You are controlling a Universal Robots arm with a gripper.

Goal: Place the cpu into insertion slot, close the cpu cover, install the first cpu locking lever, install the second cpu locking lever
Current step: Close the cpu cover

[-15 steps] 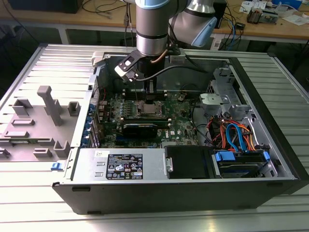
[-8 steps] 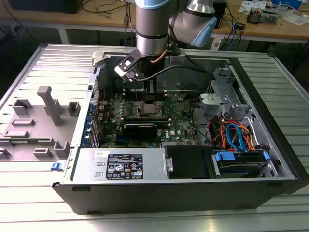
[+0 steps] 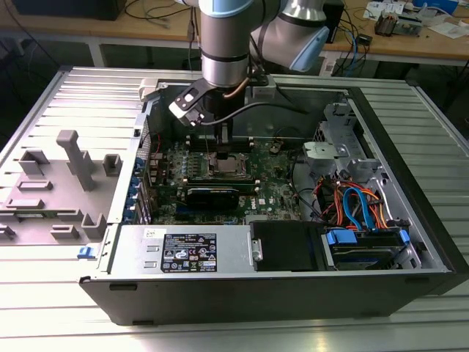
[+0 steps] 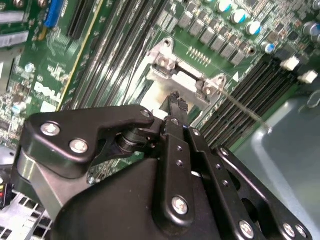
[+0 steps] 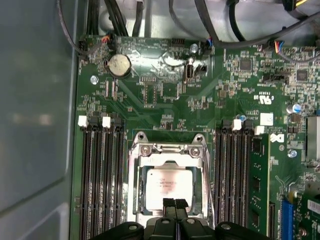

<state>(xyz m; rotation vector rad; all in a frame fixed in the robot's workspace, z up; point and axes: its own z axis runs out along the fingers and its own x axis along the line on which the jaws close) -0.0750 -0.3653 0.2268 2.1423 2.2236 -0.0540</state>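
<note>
1. The cpu [image 5: 167, 181] lies flat in the socket [image 5: 131, 220], silver top up. The cover [image 5: 136, 190] looks folded down around its edges.
2. The gripper [image 5: 175, 202] is at the socket's edge with its fingers pressed together and nothing visible between them. The tips are over the rim of the cover, just beside the chip. Actual contact can't be confirmed.
3. Risk: if the tips slide off the thin frame, they land on the chip's top or scrape the green board [image 5: 165, 95].
4. Risk: if the chip is slightly off square, pressing the cover down could likely bend the socket pins. Seating can't be verified.
5. Risk: a thin metal lever [image 4: 245, 110] sticks out beside the socket in the second wrist view. It is springy and could slip from under the fingers and snap back.
6. Risk: black memory slots [image 5: 100, 175] sit close on both sides, so there is little sideways room for the claw.
7. Surface: the open computer case [image 3: 242, 293] lies on a ribbed metal table [image 3: 73, 308]. Grey holders [image 3: 73, 158] stand at the exterior view's left.
8. Room: a bundle of cables [image 3: 355, 205] lies in the case, well apart from the socket. A wooden bench [image 3: 410, 44] with clutter stands behind.
</note>
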